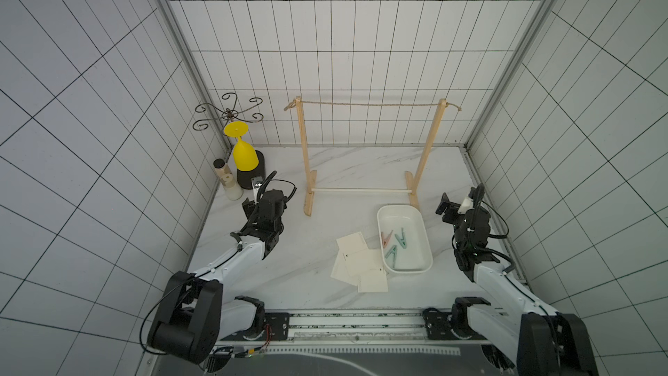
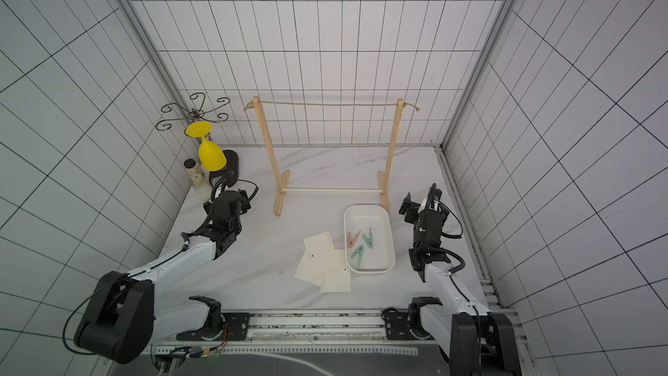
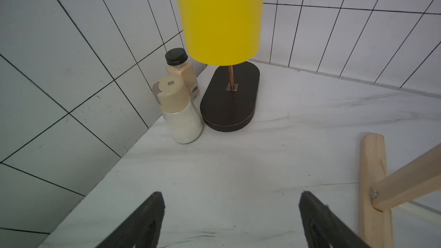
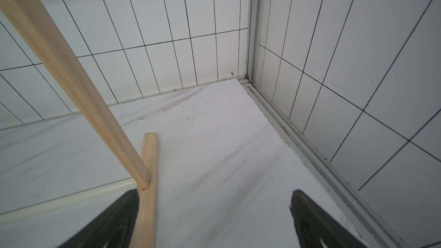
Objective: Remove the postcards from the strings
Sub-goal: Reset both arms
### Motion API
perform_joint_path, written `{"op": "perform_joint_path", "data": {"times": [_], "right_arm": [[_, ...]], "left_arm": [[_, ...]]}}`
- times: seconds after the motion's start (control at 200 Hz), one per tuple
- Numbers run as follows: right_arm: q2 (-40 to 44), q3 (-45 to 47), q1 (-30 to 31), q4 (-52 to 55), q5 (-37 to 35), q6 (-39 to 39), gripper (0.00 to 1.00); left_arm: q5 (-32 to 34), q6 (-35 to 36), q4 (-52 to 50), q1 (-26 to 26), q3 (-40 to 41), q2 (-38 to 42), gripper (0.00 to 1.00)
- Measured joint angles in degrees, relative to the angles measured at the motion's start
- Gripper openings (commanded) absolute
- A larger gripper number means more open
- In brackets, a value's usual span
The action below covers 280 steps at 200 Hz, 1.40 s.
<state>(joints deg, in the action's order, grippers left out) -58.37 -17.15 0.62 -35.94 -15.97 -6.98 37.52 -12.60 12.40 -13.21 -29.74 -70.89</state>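
Your left gripper (image 3: 231, 202) is released, its two black fingers (image 3: 148, 220) spread wide and empty over the white marble-patterned tabletop (image 3: 238, 163). It faces the upturned yellow plastic goblet (image 3: 219, 15) on its dark oval wooden stand (image 3: 229, 106). Your right gripper (image 4: 216, 198) is likewise spread and holds nothing, close beside the right foot of the light wooden two-post frame (image 4: 149, 163). In both top views the thin tan twisted jute string (image 1: 372, 104) runs between the post tops. The three cream rectangular paper postcards (image 1: 361, 264) are off it, lying flat and overlapping on the table. They sit just beside the white rectangular plastic tray (image 1: 425, 244), which holds three pastel clothes pegs (image 1: 400, 239).
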Motion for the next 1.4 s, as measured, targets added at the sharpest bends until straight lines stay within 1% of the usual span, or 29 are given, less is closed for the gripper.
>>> {"op": "perform_joint_path", "data": {"times": [0.115,0.225,0.305,0.545,0.74,0.875,1.005,1.165,1.17,1.18,1.2,1.4], "right_arm": [[-3.04,0.39,-0.9,-3.52,0.28,0.55,1.0],[-5.99,1.73,-1.29,-6.38,0.42,0.81,1.0],[-8.09,2.78,-1.49,-8.2,0.63,0.9,1.0],[-13.09,3.08,-1.49,-12.83,1.68,1.27,1.0],[-17.18,3.15,-1.68,-20.46,2.03,2.84,1.0],[-22.34,3.13,-2.45,-26.05,3.69,3.3,1.0],[-29.24,3.48,-2.62,-32.79,5.86,3.78,1.0],[-30.01,3.61,-2.62,-34.64,7.69,4.52,1.0],[-30.01,3.61,-2.62,-34.67,7.67,4.52,1.0],[-30.01,3.61,-2.62,-34.75,7.78,4.55,1.0],[-30.01,3.61,-2.62,-34.77,7.91,4.68,1.0],[-30.01,3.61,-2.6,-35.28,8.2,5.16,1.0]], "left_arm": [[-2.6,2.08,7.26,3.52,3.85,-0.22,0.88],[-5.46,2.62,13.31,6.67,4.9,-1.79,0.88],[-7.63,3.48,17.35,7.67,4.92,-3.89,0.88],[-12.81,6.62,22.86,7.69,4.52,-10.29,0.87],[-16.52,8.55,27.69,7.76,4.52,-13.57,0.87],[-19.3,9.7,31.21,7.76,4.72,-16.72,0.86],[-21.35,10.6,35.58,7.76,6.88,-17.2,0.86],[-23.74,12.11,42.32,7.76,9.66,-19.71,0.89],[-23.78,12.11,42.4,7.76,9.68,-19.76,0.89],[-23.85,12.15,42.58,7.76,9.73,-19.82,0.95],[-24.04,12.28,42.86,7.76,9.79,-19.96,0.97],[-25.14,12.96,44.06,7.76,9.77,-20.0,0.97]]}}
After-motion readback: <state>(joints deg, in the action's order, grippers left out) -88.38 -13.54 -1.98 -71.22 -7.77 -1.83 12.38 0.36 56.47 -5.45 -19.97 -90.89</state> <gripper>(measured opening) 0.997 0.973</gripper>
